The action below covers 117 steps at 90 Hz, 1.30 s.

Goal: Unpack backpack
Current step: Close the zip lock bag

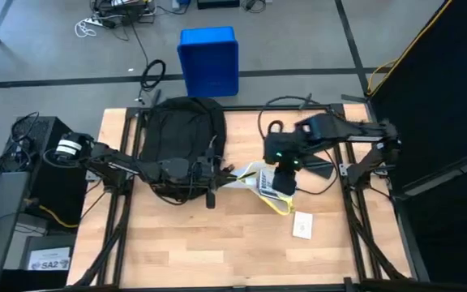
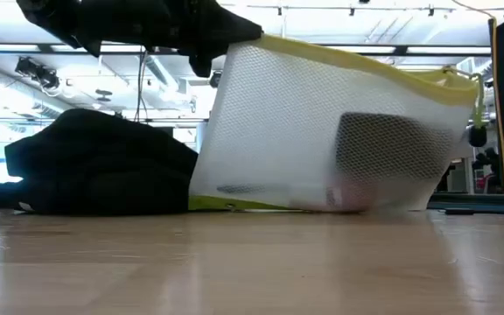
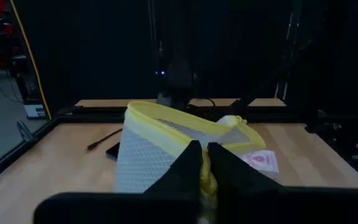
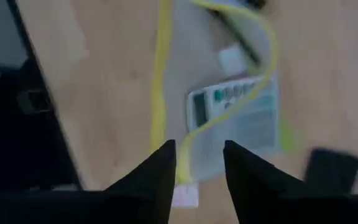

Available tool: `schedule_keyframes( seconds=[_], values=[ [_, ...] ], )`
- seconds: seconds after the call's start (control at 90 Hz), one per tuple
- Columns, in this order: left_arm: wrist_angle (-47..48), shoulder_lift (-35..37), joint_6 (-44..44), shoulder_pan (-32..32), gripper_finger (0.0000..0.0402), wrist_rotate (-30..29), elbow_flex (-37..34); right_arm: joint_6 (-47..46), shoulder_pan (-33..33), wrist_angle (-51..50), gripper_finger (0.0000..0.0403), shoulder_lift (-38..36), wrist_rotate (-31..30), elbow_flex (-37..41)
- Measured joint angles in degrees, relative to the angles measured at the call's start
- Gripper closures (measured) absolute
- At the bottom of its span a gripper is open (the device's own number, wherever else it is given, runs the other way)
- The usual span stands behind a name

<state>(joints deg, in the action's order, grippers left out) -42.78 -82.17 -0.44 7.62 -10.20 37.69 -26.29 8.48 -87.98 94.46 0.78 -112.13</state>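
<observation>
while both arms meet at the bench's middle, the scene reads so:
backpack [image 1: 181, 134]: lies flat on the far left part of the bench [image 1: 185, 251], rounded top toward the far edge; in the low view it is a dark heap [image 2: 103, 166] behind and beside the pouch.
mesh pouch [image 2: 322, 131]: white net with yellow trim, just right of the backpack, one end lifted, the other end on the wood.
left claw [image 3: 204, 171]: at the backpack's near right corner, fingers closed on the pouch's yellow edge.
right claw [image 4: 197, 165]: above the pouch, fingers parted with the yellow trim between them, not pressed together.
calculator [image 4: 235, 115]: inside the pouch, seen through the net.
small white card [image 1: 302, 226]: on the wood near the pouch, apart from it.
blue bin [image 1: 209, 61]: on the floor beyond the bench.
</observation>
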Motion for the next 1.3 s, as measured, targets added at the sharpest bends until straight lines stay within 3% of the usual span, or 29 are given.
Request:
schedule_keyframes(
  seconds=[0.189, 0.333, 0.456, 0.744, 0.889, 1.1, 1.3],
  values=[
    [0.0, 0.0, -0.1, 0.0, 0.0402, 0.0, 0.0, -5.7, 7.7, 1.8, 0.0301, 0.0, -5.1, 2.6],
    [-0.1, 0.0, 0.0, 0.0, 0.0402, 0.0, 0.0, -10.8, 14.3, 7.4, 0.0298, 0.1, -7.1, 9.2],
    [-0.1, 0.0, 0.0, 0.0, 0.0402, 0.0, 0.0, -24.2, 18.4, 7.4, 0.0299, 0.1, -10.4, 15.6],
    [0.3, 0.0, -0.4, 0.0, 0.0402, 5.0, 0.0, -47.9, 27.4, 21.1, 0.0279, 0.1, -8.6, 32.6],
    [0.6, 0.0, -0.4, 0.0, 0.0402, 5.7, 0.0, -57.0, 29.4, 25.5, 0.0239, 0.1, -7.9, 39.4],
    [-0.7, 0.0, 1.6, 0.0, 0.0402, 5.7, 0.0, -71.2, 30.0, 28.8, 0.0147, 0.1, -8.1, 46.2],
    [-1.4, 0.3, 3.3, -0.7, 0.0402, 5.9, 0.0, -76.3, 28.5, 36.5, 0.0061, 0.1, -6.7, 50.4]
  ],
)
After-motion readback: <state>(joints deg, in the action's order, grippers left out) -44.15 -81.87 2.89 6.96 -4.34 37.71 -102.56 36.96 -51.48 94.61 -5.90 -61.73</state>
